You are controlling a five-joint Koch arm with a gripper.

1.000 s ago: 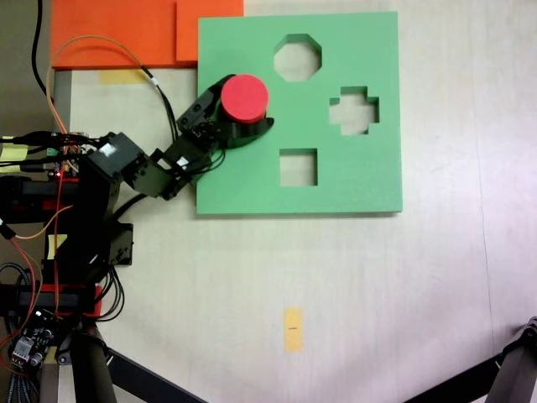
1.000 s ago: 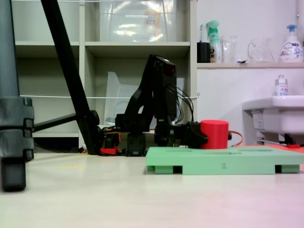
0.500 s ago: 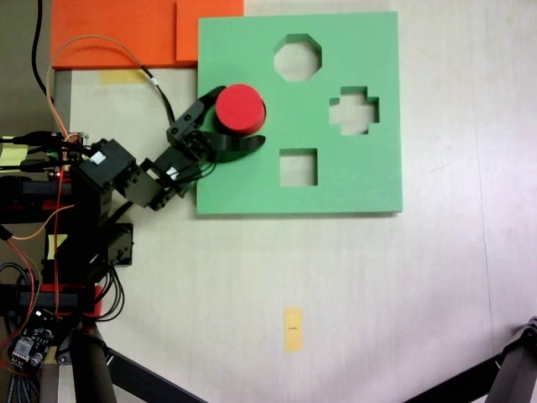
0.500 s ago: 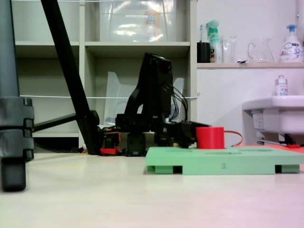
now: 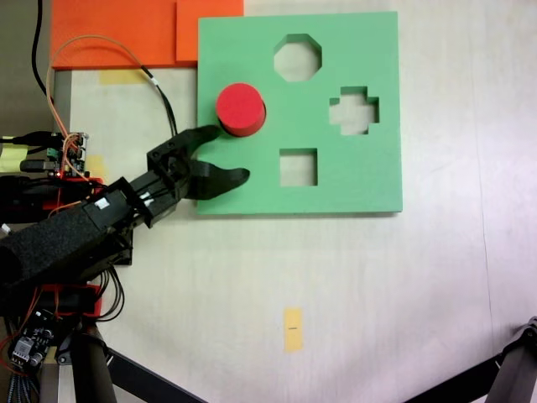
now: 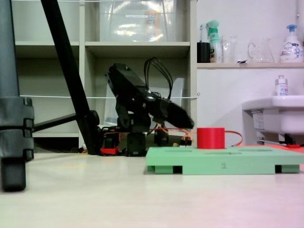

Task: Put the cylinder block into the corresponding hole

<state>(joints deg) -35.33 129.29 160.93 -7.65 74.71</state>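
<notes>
The red cylinder block (image 5: 241, 109) stands upright in the left part of the green foam board (image 5: 369, 176), and its round top rises above the board in the side-on fixed view (image 6: 210, 137). It covers the corresponding hole, so the cutout's rim is hidden. My gripper (image 5: 231, 153) is open over the board's left edge, below and left of the block. One fingertip is close to the block's lower left side; the other lies apart. Seen from the side, the gripper (image 6: 188, 124) hangs raised above the board, left of the block.
The board also has an octagonal cutout (image 5: 297, 57), a cross cutout (image 5: 354, 111) and a square cutout (image 5: 298, 167). Orange foam sheets (image 5: 126, 34) lie at the upper left. A yellow tape mark (image 5: 292, 328) is on the table. Black tripod legs (image 6: 66, 71) stand nearby.
The gripper has let go of the cylinder block, then drawn back left and lifted. The block has sunk lower into the board and stays there.
</notes>
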